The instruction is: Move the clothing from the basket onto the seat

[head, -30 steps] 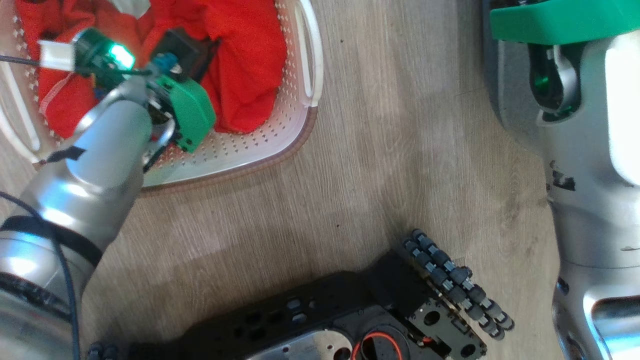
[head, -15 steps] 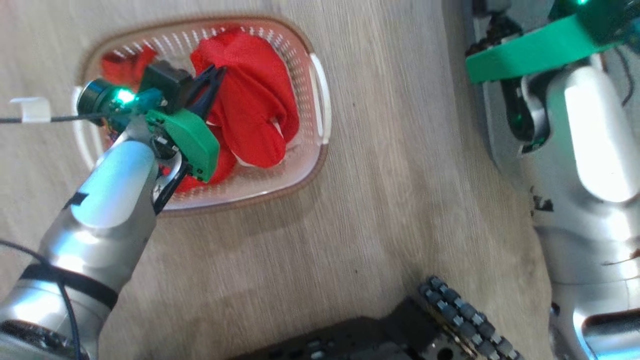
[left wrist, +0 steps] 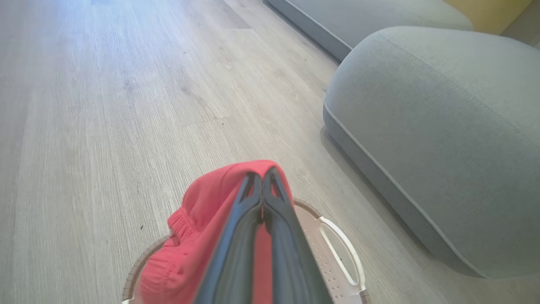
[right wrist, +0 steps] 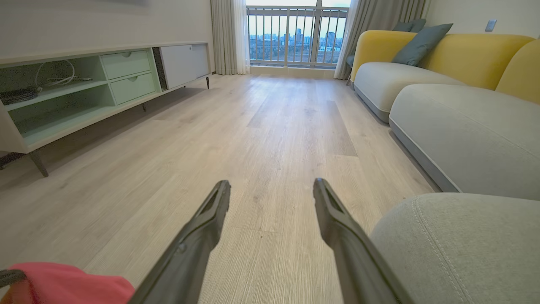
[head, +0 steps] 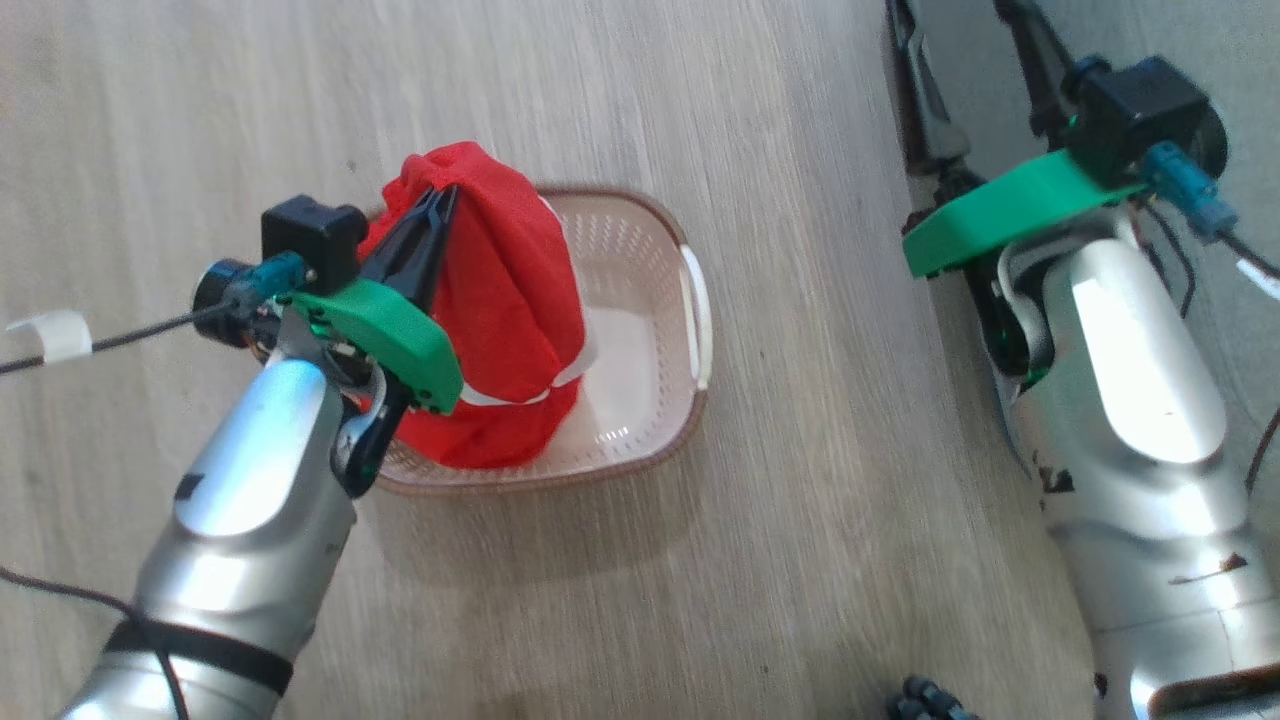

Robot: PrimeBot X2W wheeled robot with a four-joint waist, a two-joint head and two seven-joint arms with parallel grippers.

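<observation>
My left gripper is shut on the bright red clothing, which hangs in a bunch from its fingertips over the left half of the cream basket. In the left wrist view the left gripper pinches the top fold of the clothing, with the basket below. The grey seat lies to the right of the basket, across a strip of floor. My right gripper stands open and holds nothing, beside the seat. The clothing shows at that view's lower left corner.
Pale wooden floor surrounds the basket. A long low cabinet with pale green drawers lines the far left wall. A yellow sofa back rises behind the seat cushions. A balcony window closes the far end.
The head camera has tilted, shifting the whole picture. My left gripper has risen from inside the basket with the red clothing in it, baring the basket's right half.
</observation>
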